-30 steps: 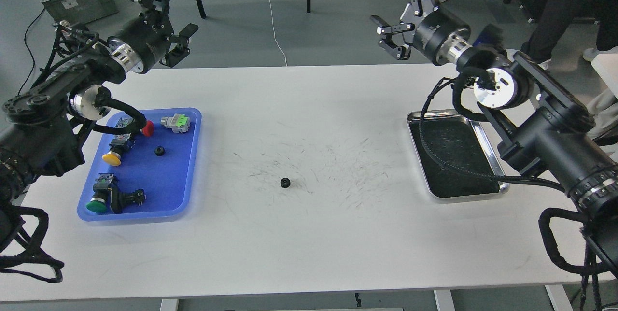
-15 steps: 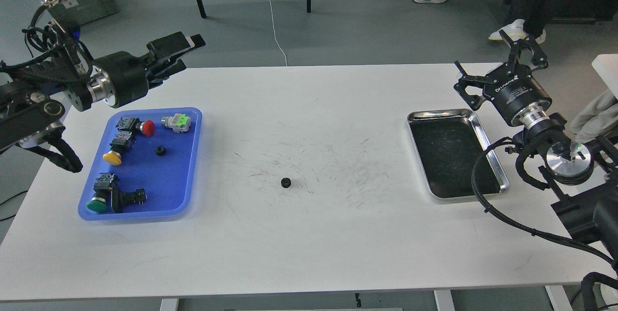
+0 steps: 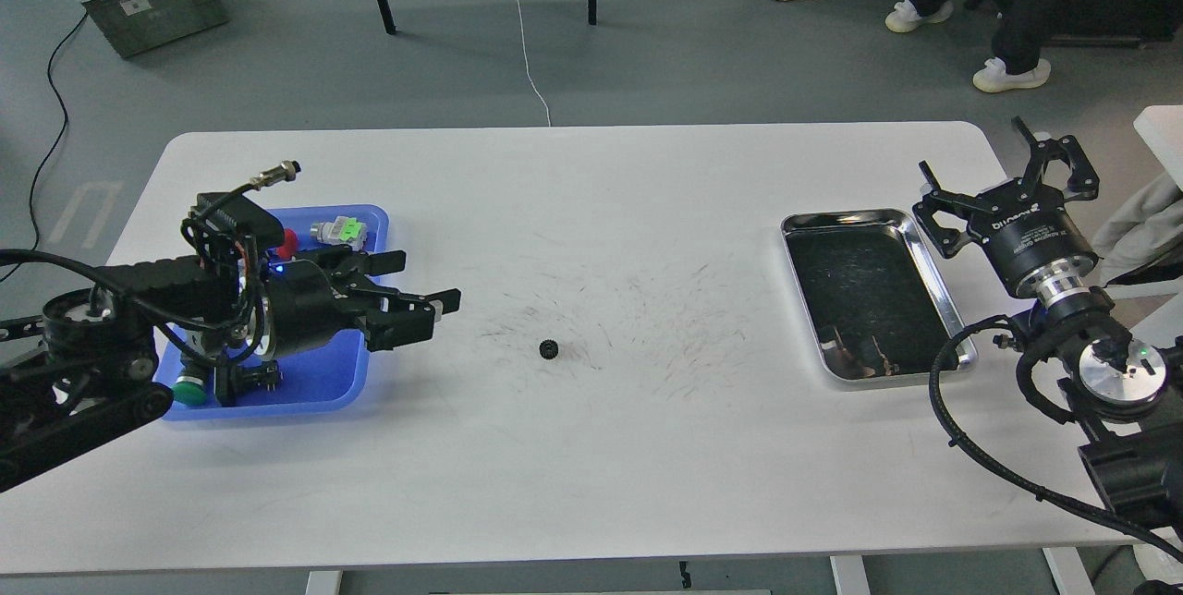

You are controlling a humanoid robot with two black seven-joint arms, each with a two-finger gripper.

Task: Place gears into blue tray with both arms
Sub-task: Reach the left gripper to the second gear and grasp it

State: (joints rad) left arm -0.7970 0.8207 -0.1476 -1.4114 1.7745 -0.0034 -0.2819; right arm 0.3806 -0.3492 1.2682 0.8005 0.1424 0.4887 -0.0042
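So there's one gear point(image 3: 547, 349) sitting by itself out on the white table point(image 3: 591, 484), roughly in the middle, nothing touching it. The blue tray point(image 3: 356, 373) is over by the table's left edge, and the left arm is lying across most of it, so I can't tell if a second gear is in there. What does peek out of the tray: a grey part with a bright green block near its far edge, a bit of a red cap point(image 3: 286, 242) next to that, and a green cap point(image 3: 189, 389) at the near-left corner.

The left gripper point(image 3: 416, 285) sticks out past the tray's right rim, pointing toward the loose gear but well short of it. Its fingers are spread apart with nothing between them.

The right gripper point(image 3: 1009, 179) is up near the table's far-right corner, just beside the steel tray point(image 3: 924, 248) with the dark inside. Fingers spread wide too, holding nothing
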